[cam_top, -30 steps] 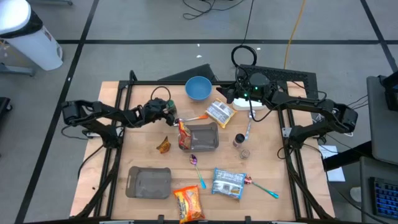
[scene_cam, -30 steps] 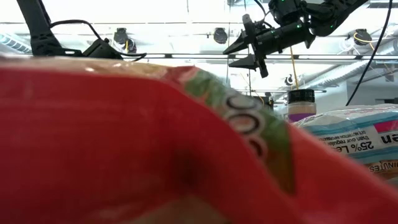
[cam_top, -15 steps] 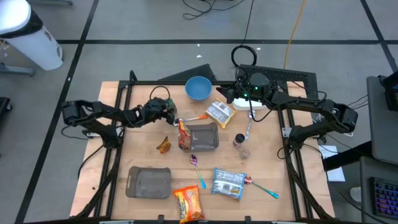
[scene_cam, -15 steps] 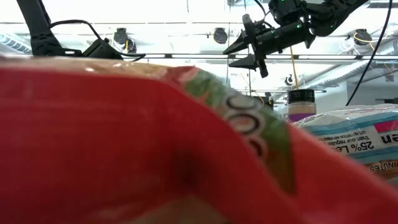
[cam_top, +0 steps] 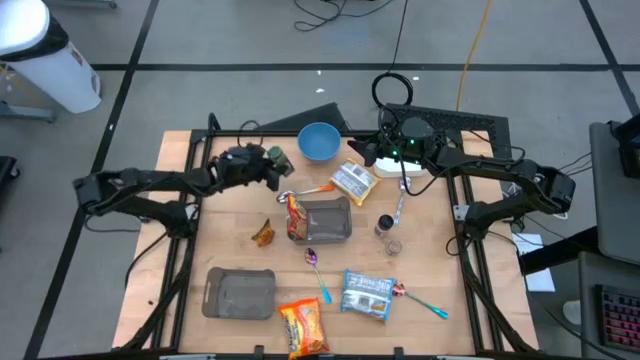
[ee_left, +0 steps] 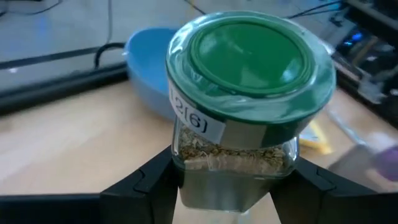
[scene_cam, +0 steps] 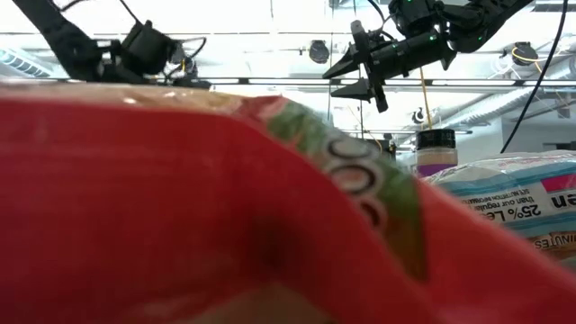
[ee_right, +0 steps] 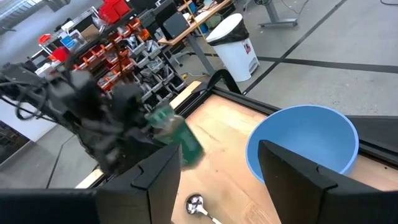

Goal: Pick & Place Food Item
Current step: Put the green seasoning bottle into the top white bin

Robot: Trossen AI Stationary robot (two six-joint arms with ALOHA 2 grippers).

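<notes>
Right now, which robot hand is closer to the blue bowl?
Left. The left gripper, holding a green-lidded jar, sits just beside the blue bowl; the right gripper hangs slightly farther off.

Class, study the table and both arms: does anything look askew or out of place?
Yes. A red snack bag leans over the rim of the grey tray, half in, half out. The left gripper holds a green-lidded glass spice jar.

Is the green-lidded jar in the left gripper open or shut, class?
Shut: the green lid sits fully on the jar that the left gripper holds.
</notes>
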